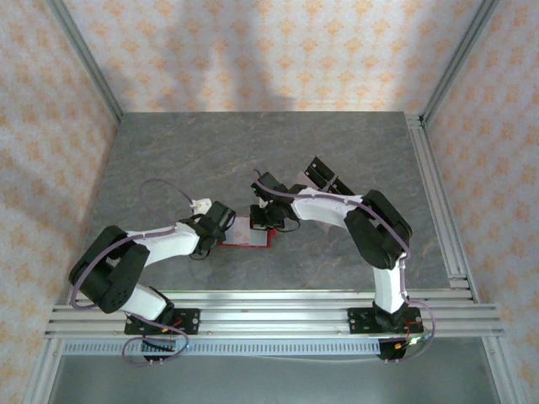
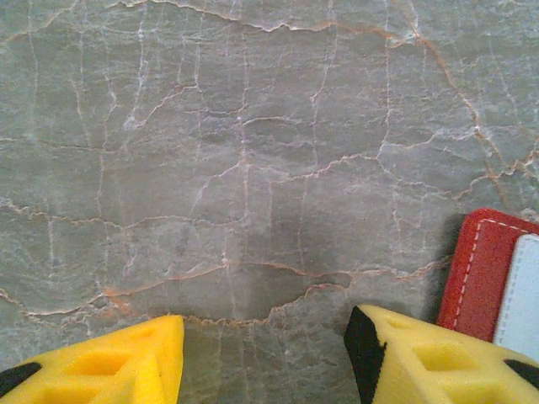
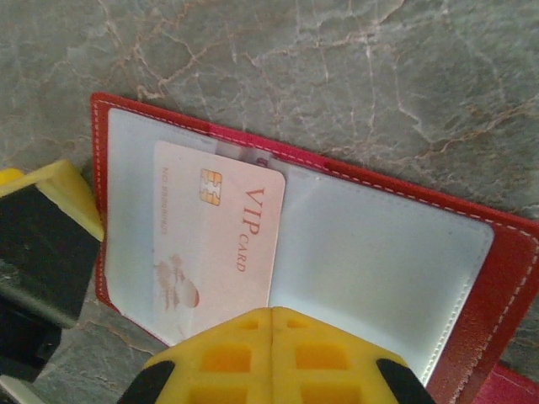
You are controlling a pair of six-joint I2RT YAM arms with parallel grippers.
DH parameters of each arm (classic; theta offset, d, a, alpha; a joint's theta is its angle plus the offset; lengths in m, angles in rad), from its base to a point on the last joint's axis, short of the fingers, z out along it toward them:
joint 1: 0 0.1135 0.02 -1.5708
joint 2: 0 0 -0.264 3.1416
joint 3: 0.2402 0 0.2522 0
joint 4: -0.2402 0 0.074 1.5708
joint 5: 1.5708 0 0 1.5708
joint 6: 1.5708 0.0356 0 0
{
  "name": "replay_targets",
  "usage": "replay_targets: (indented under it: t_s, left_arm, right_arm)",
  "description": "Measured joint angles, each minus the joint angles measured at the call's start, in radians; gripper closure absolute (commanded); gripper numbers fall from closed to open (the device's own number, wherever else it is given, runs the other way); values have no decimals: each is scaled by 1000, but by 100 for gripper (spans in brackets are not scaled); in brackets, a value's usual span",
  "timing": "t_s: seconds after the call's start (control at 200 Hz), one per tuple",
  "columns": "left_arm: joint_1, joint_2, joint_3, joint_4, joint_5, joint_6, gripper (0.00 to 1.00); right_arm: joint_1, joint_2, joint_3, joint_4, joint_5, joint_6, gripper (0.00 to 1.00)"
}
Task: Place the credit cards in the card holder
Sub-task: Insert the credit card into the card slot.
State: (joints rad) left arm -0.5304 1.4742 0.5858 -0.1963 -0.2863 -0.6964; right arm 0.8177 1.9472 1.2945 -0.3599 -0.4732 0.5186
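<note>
Right jaws: clenched, the two yellow fingers [image 3: 219, 358] pressed flat against each other with no gap along the seam. Their tips sit over the near edge of the credit card [image 3: 219, 244]; whether that thin edge is nipped between them cannot be told. Left jaws: released, the yellow fingers [image 2: 109, 362] standing well apart over bare bench [image 2: 253, 126], nothing between them. The right-hand finger of that pair is just beside the card holder [image 2: 482, 278], at its red stitched edge, and the right wrist view shows the same finger at the holder's left side. From above, the card holder lies on the bench between the two arms' wrists, near the middle. Condition of the card holder: open and flat, red outer rim with white stitching, pale inside in two panels. Condition of the credit card: pinkish-white, gold chip, red "VIP CARD" lettering, a faint printed figure near its lower end. It lies on the left panel, slightly tilted, its far end close to the holder's far rim
</note>
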Motion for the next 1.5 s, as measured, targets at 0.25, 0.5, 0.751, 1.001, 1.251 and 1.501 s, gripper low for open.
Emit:
replay_targets:
  t_s: [0.25,0.5,0.751,1.001,1.251,1.501]
  left_arm:
    - [0,0,-4,7,-2,-4,45]
    - [0,0,-5,11,-3,-8,45]
    - [-6,1,-8,15,-10,-11,45]
    - [-7,1,-12,23,-11,-11,45]
    - [-11,1,-14,26,-17,-11,45]
    - [-11,1,-18,31,-19,-11,46]
  right_arm:
    - [7,35,8,0,-1,0,100]
    - [17,45,31,0,-5,0,100]
    - [24,85,70,0,-23,1,100]
    - [35,115,113,0,-49,4,100]
    - [41,113,118,0,-46,4,100]
    - [41,51,77,0,-8,5,100]
